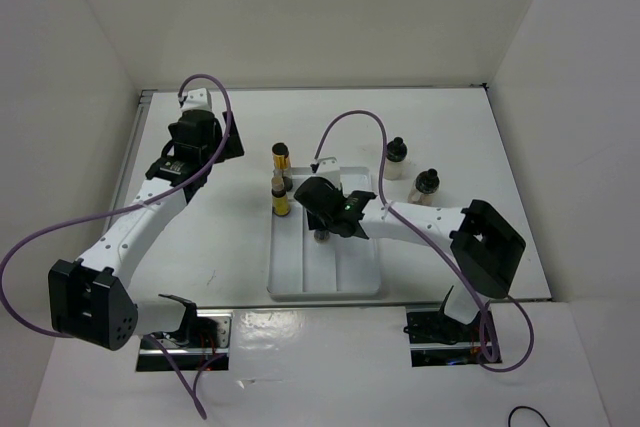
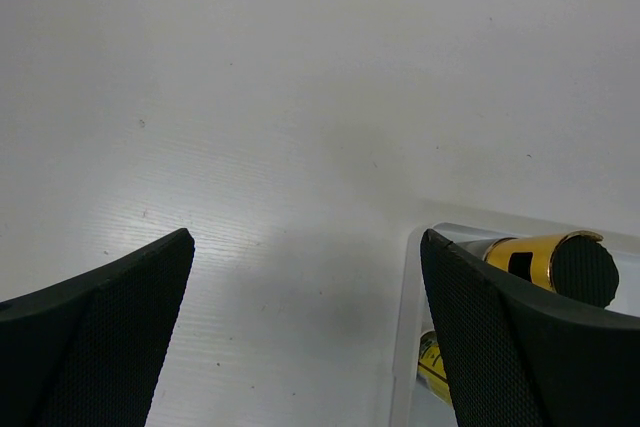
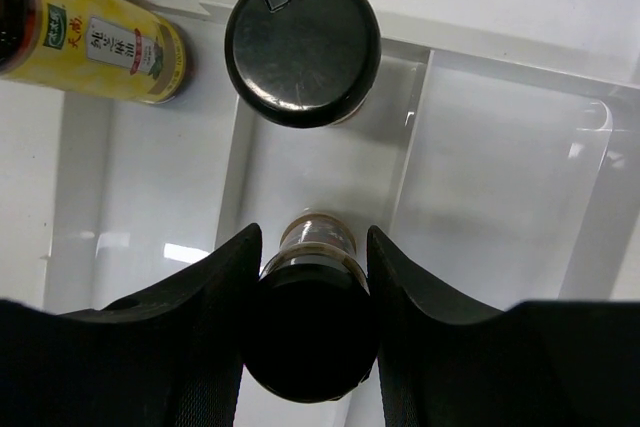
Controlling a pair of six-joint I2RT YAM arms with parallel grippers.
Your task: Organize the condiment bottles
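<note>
Dark jar (image 3: pixel 310 347) tight between right fingers (image 3: pixel 200 347) in white tray (image 3: pixel 500 177), left fingers (image 2: pixel 100 347) wide apart, empty (white table (image 2: pixel 300 97), white walls (image 1: pixel 300 7))

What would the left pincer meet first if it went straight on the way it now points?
Probably the bare table top, just left of the white tray corner. The open left pincer has nothing between its fingers, though depth is unclear.

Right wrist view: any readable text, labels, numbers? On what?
"纯芝麻油", likely, characters small: white panel on the yellow bottle.
Too small to read: green logo and the small characters beside it.
No text visible: black-capped bottle, dark jar between the right gripper fingers.
</note>
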